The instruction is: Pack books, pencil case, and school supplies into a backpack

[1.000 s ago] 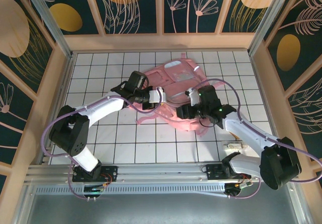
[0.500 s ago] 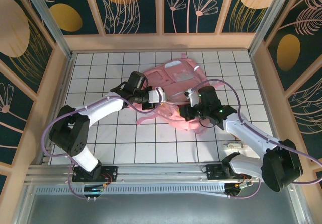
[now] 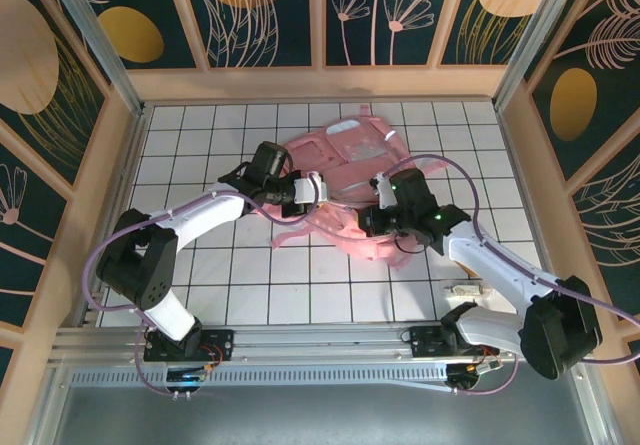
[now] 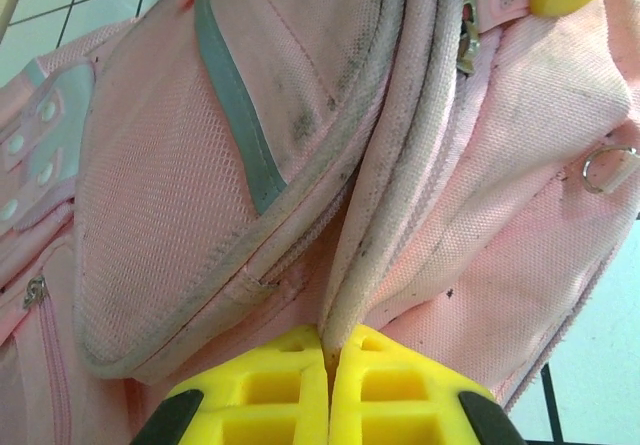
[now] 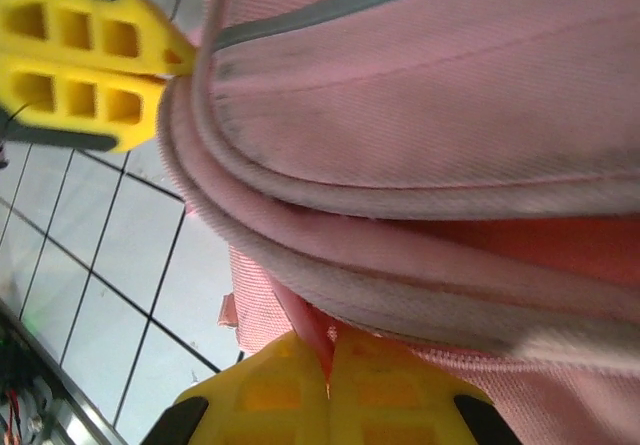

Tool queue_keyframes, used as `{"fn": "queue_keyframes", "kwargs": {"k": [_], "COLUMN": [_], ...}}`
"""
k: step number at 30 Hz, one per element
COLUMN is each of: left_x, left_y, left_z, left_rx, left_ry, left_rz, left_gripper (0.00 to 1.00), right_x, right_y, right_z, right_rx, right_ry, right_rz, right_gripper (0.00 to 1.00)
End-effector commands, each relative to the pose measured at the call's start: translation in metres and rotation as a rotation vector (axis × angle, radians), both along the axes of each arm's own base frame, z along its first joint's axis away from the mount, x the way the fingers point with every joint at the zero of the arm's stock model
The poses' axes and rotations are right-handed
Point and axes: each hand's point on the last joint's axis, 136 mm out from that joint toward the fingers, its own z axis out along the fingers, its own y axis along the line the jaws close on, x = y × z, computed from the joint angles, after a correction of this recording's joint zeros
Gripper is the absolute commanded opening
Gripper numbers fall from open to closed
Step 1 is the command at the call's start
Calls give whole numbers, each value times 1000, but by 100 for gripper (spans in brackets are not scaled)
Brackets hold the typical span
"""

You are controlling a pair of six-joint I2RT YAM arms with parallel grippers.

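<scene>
- Right gripper [image 5: 328, 383] sits nearest, its jaws pinched tight on a pink fold at the near edge of the backpack [image 3: 345, 147].
- Left gripper [image 4: 328, 367] is clamped on its piped seam.
- Backpack lies flat mid-table, toward the far wall.

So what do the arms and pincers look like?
The left arm and right arm have white links between chunky black joints, each trailed by a lilac cable. The left gripper and right gripper have yellow fingers with square hollows.
</scene>
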Motion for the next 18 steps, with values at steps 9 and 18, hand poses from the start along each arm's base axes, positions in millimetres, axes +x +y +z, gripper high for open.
{"fn": "queue_keyframes", "kwargs": {"k": [9,18], "left_x": [-2,-3], "left_y": [20,38], "left_z": [-22,-43], "left_rx": [40,121], "left_ry": [-17,-40], "left_rz": [0,11], "left_gripper": [0,0], "right_x": [-5,7], "right_y": [-65,-95], "right_z": [-11,-32], "right_rx": [-221,-376], "right_ry": [139,144], "right_rz": [-321,-428], "right_gripper": [0,0]}}
